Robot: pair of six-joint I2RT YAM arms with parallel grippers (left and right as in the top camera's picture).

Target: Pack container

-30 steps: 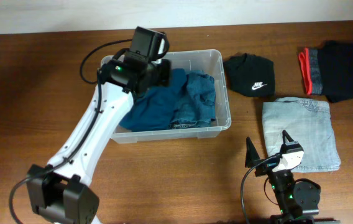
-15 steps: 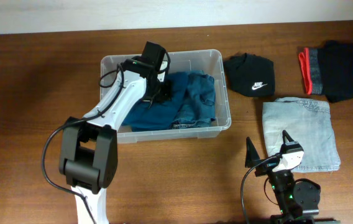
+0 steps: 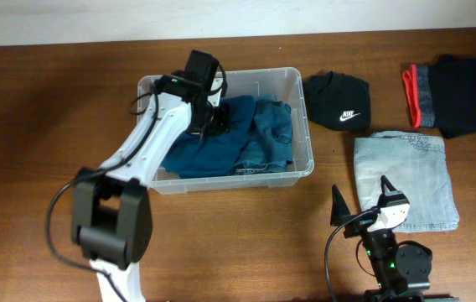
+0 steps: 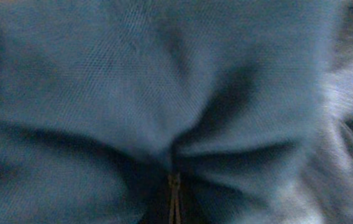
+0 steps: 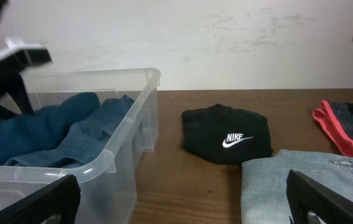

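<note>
The container point(image 3: 301, 164) is a clear plastic bin at the middle back of the table; it also shows in the right wrist view point(image 5: 120, 155). Inside lie a teal garment point(image 3: 196, 147) and folded blue jeans point(image 3: 270, 134). My left gripper point(image 3: 213, 117) is down inside the bin, pressed into the teal garment. In the left wrist view the teal fabric point(image 4: 133, 81) fills the frame and its creases run to my closed fingertips point(image 4: 174, 199). My right gripper point(image 3: 360, 201) is open and empty near the front edge point(image 5: 179, 205).
A black Nike item point(image 3: 338, 99) lies right of the bin. A folded light denim piece point(image 3: 406, 180) lies in front of it, just beyond my right gripper. A black garment with red and grey trim point(image 3: 447, 92) is at the back right.
My left arm has come down from above the bin into it, onto the teal garment. The right arm has not moved.
</note>
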